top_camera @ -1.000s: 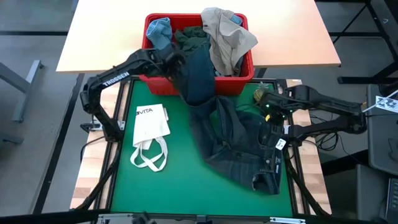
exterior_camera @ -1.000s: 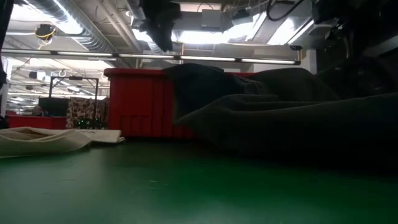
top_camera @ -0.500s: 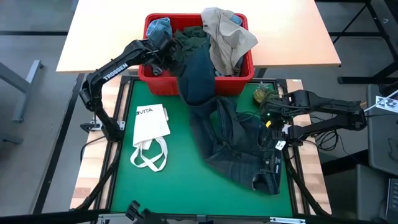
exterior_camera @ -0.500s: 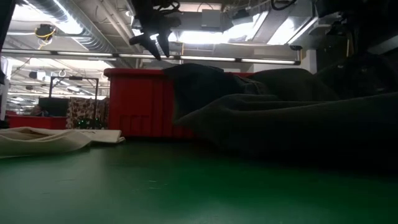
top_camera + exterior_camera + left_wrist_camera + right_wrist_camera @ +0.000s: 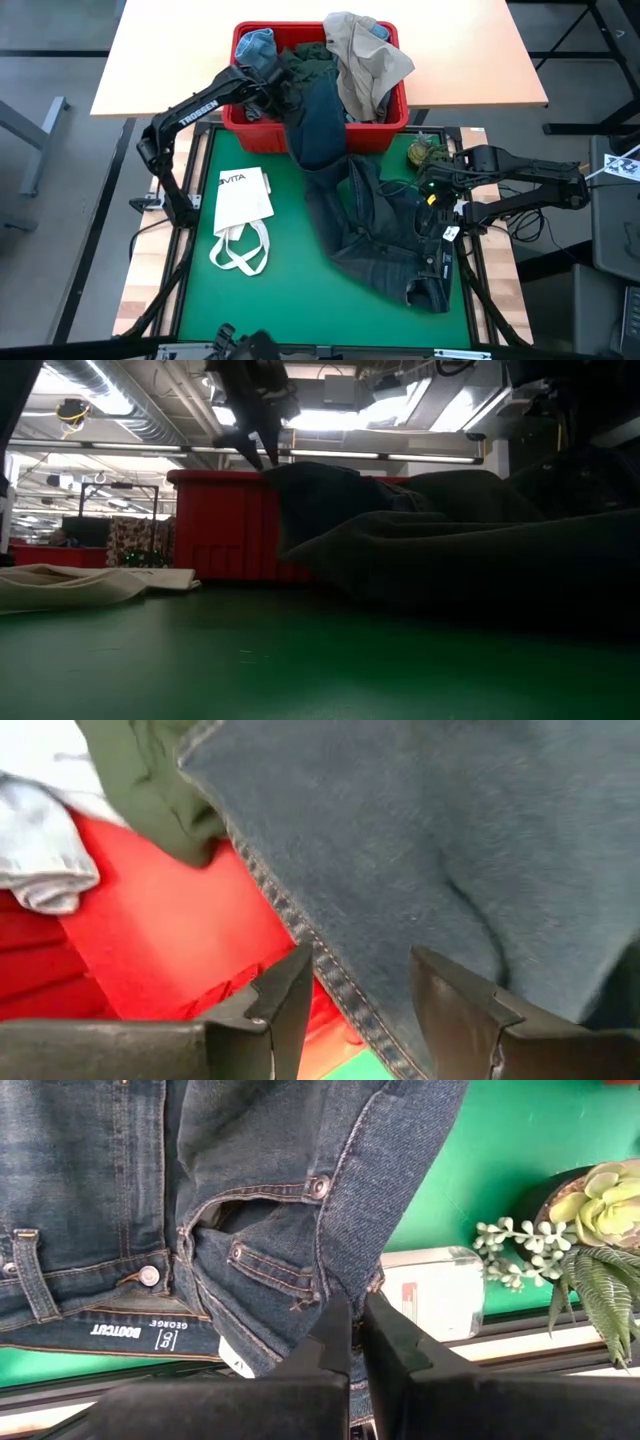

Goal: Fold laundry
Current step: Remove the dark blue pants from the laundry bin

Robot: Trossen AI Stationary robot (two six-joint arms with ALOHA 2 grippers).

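Denim jeans (image 5: 370, 215) just beyond spread left tool (image 5: 355, 995) (right tool (image 5: 350, 1335) together).

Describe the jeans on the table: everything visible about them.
The jeans are dark blue denim, crumpled on the green table. One leg hangs over the front rim of the red bin; the waistband, with rivets, a belt loop and an inside label, lies toward the right edge. The right gripper is shut on the fabric by a pocket; the open left gripper hovers at the draped leg.
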